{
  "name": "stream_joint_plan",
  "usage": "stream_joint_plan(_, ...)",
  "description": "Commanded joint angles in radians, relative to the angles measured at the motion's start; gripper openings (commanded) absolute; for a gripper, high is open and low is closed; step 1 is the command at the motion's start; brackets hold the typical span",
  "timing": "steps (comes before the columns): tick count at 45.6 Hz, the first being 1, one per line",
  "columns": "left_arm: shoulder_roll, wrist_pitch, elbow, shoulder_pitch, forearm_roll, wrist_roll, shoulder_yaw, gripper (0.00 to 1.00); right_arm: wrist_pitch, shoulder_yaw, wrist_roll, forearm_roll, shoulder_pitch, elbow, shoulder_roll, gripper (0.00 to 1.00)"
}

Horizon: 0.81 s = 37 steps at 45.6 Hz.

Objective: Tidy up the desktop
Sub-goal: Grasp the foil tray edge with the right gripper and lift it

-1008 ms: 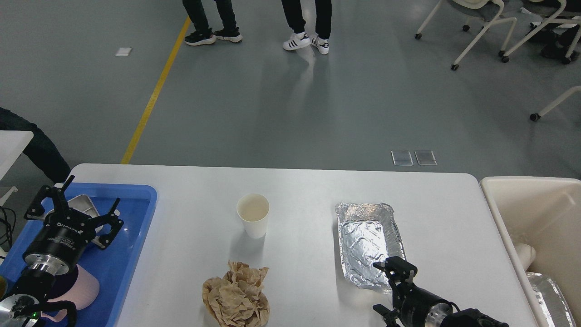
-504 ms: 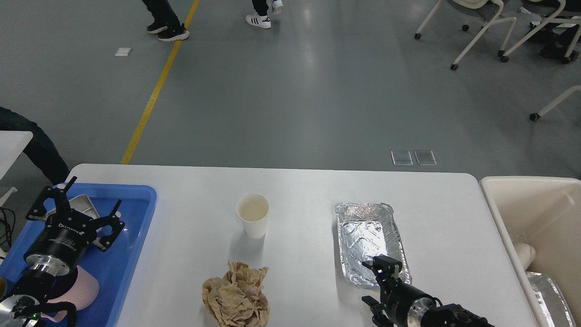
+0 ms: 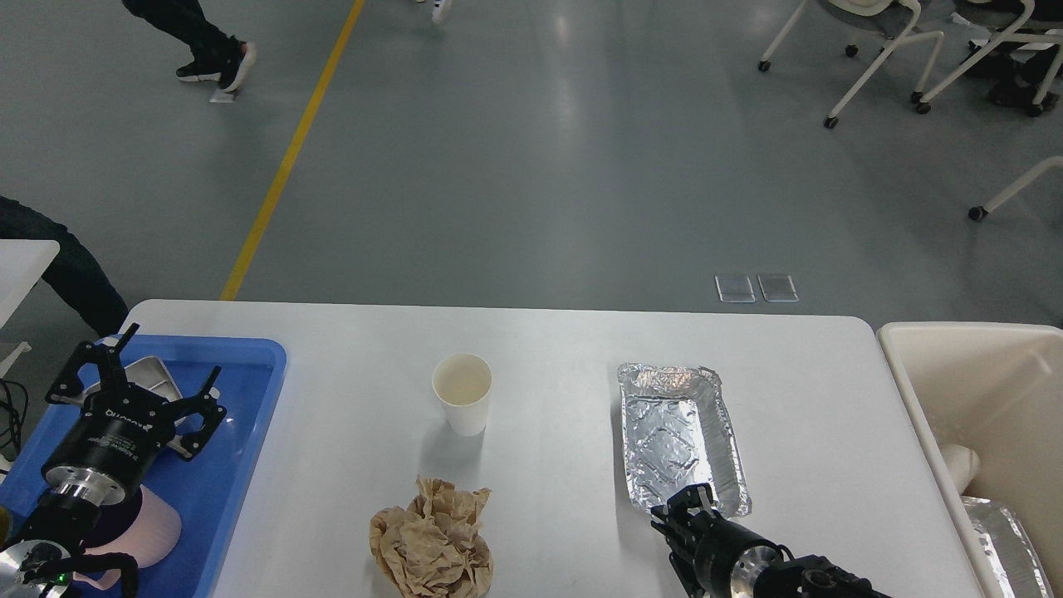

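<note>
Desktop [image 3: 548,465] with cup [image 3: 462,393], foil tray [image 3: 681,436]

Right gripper [image 3: 683,517] seen end-on; jaws' spacing cannot be told

White, round-cornered desktop [image 3: 548,349] lies flat, wide, smooth.

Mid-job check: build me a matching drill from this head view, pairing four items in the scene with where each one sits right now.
Things:
1. paper cup
2. crumpled brown paper
3. foil tray
4. left gripper

Places:
A. over the blue tray
B. near edge of the desktop, left of centre
C. right half of the desktop, just beyond the right gripper
D. upright at mid-desktop

Pairs: 1-D, 2-B, 3-C, 4-A
</note>
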State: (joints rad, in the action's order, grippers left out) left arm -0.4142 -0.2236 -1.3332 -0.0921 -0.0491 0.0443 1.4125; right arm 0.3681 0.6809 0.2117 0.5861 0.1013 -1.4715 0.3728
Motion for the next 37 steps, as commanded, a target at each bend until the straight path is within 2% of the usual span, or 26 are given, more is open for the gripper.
stream_joint_plan(1, 0.000, 0.000, 0.002, 0.000, 0.000, 0.000, 0.000, 0.97, 0.000, -0.003, -0.002, 0.009, -0.002, -0.009, 0.009, 0.00)
stream_joint_plan(10, 0.000, 0.000, 0.002, 0.002, 0.000, 0.000, 0.000, 0.97, -0.021, -0.014, 0.009, 0.014, 0.011, -0.075, 0.053, 0.00)
stream_joint_plan(19, -0.024, 0.000, 0.002, 0.002, 0.000, 0.000, 0.002, 0.97, -0.093, -0.116, 0.011, 0.009, 0.147, -0.168, 0.271, 0.00)
stream_joint_plan(24, -0.028, -0.002, 0.002, 0.003, 0.000, 0.002, 0.003, 0.97, -0.211, -0.133, 0.011, 0.001, 0.224, -0.214, 0.421, 0.00)
stream_joint_plan(31, -0.046, 0.001, 0.002, 0.006, 0.000, 0.002, 0.003, 0.97, -0.446, -0.218, 0.009, 0.003, 0.395, -0.227, 0.629, 0.00)
stream_joint_plan(37, -0.052, 0.007, 0.002, 0.008, 0.000, 0.002, 0.005, 0.97, -0.610, -0.303, 0.002, 0.014, 0.552, -0.217, 0.722, 0.00)
